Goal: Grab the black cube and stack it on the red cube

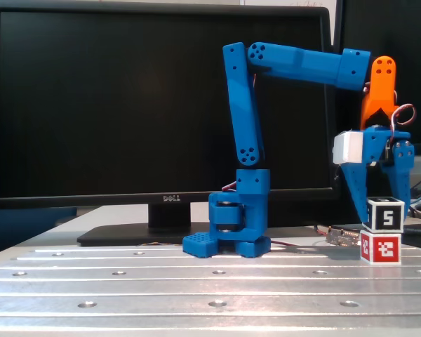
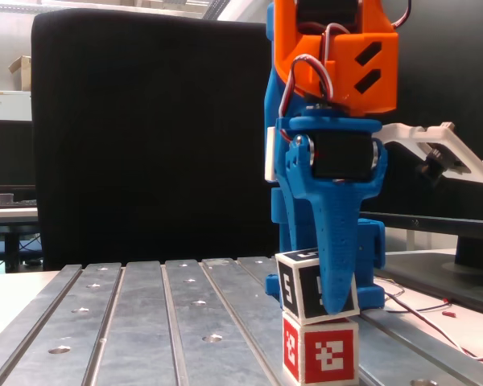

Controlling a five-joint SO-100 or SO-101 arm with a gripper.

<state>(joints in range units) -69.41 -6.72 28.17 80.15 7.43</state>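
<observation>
Fixed views both give me the gripper [image 1: 380, 210] clamped on the black cube [image 1: 386, 215], one finger on each side of it. The cube sits on top of the red cube [image 1: 380, 247], which rests on the slotted metal table [image 1: 196, 288]. From the other angle the black cube [image 2: 312, 283] looks slightly tilted on the red cube [image 2: 322, 352], a blue finger [image 2: 336, 257] crossing its front face. A monitor [image 1: 126, 105] stands behind the arm.
</observation>
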